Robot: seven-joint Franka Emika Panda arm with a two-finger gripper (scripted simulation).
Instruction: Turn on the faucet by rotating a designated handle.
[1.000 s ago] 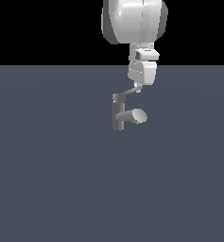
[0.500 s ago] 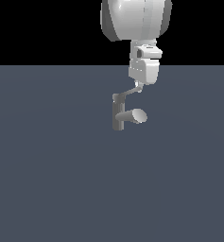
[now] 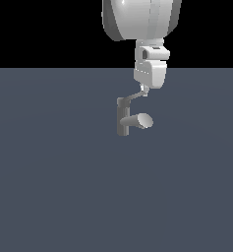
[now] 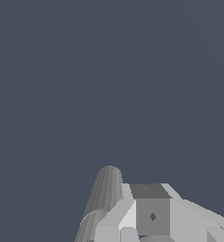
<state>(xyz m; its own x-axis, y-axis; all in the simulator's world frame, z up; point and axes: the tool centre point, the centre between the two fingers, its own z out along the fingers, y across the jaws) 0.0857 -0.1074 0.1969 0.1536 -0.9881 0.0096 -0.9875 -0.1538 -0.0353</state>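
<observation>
Where the pincer [image 3: 144, 92] meets the handle [image 3: 133, 96], its fingers are indistinct.

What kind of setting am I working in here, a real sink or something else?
Likely a bare simulated test scene, not a kitchen: a lone faucet stands on a flat grey floor against a black backdrop, with the gripper at its handle.

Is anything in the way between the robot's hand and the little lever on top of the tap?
Nothing visible is in the way. In the exterior view the gripper hangs right at the outer end of the handle, which slants up from the top of the faucet. Whether they touch cannot be told. The spout sits lower, out of the way.
</observation>
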